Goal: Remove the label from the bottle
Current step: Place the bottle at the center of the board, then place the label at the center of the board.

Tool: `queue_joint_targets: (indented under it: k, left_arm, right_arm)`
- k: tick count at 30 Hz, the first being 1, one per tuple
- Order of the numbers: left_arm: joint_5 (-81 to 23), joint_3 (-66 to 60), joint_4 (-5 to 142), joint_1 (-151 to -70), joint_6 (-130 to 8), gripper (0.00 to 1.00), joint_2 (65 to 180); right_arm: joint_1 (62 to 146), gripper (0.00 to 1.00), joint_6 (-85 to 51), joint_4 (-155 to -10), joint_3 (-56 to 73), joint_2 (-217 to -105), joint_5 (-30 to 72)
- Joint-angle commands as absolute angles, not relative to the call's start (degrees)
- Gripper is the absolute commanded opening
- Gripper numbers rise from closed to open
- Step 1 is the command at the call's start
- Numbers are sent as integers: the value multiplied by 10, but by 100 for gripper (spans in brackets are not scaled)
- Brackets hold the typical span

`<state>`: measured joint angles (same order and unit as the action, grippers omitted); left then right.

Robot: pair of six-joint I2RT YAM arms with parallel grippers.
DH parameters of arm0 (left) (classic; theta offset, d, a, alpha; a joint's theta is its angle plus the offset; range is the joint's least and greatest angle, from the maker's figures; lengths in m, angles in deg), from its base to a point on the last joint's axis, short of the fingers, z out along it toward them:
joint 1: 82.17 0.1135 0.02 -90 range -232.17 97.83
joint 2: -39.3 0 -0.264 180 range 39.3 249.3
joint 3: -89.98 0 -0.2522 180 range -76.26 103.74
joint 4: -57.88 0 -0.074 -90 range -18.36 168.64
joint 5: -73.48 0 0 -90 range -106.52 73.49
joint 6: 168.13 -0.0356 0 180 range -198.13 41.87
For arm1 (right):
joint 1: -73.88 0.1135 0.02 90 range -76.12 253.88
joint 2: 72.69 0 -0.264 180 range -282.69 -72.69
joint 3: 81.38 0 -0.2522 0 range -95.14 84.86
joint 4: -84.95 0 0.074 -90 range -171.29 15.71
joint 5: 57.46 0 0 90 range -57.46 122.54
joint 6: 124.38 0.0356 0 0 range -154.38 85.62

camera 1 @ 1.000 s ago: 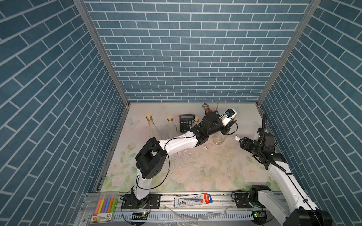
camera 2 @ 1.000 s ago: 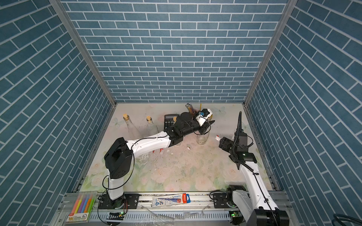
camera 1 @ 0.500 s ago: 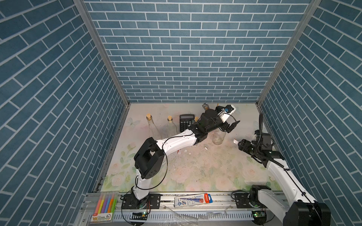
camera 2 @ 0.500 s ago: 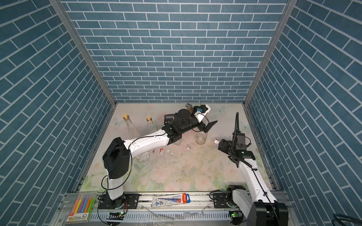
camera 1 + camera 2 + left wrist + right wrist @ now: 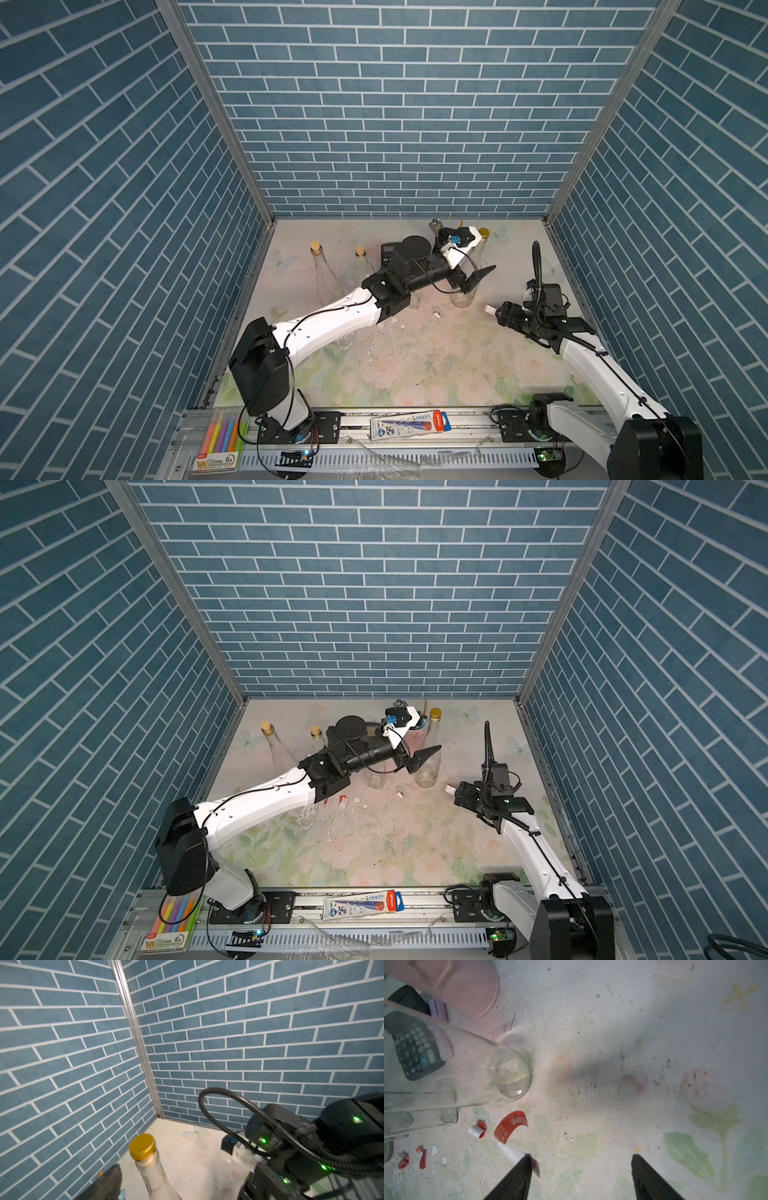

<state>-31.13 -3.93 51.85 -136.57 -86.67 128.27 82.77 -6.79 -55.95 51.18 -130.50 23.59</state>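
Blue brick-pattern walls close in a flowered table mat (image 5: 415, 374) littered with paper scraps (image 5: 477, 1129). Toward the far right of the mat stands the bottle (image 5: 427, 776), clear glass with a gold cap (image 5: 142, 1146), upright and bare of any wrapper as far as both top views show. The left gripper (image 5: 473, 279) is high above the mat with jaws spread wide, holding nothing. The right gripper (image 5: 581, 1160) hovers low over the mat, right of the bottle and nearer, jaws likewise apart. The label (image 5: 511, 1126), a curled red strip with a white back, hangs from the tip of one finger (image 5: 517, 1178), apparently stuck by its glue rather than pinched. That strip looks feather-light, limp and tacky, likely to cling or tear, so a free end is the place to take it. The glass is smooth, breakable and tall, so a hold low on the body seems safest.
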Motion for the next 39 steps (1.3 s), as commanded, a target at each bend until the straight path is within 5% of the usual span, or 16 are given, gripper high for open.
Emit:
queue_joint_targets:
  k: [1, 9, 39]
  left_arm:
    - [-278, -98, 522, -1394, -867, 100, 1266]
    - [-239, -182, 479, -1409, -812, 100, 1288]
    - [-110, -122, 524, -1419, -760, 96, 1439]
  right_arm:
    - [845, 77, -70, -551, 526, -1288, 209]
    - [864, 77, -58, -566, 538, -1260, 145]
    - [868, 78, -43, -536, 519, -1148, 63]
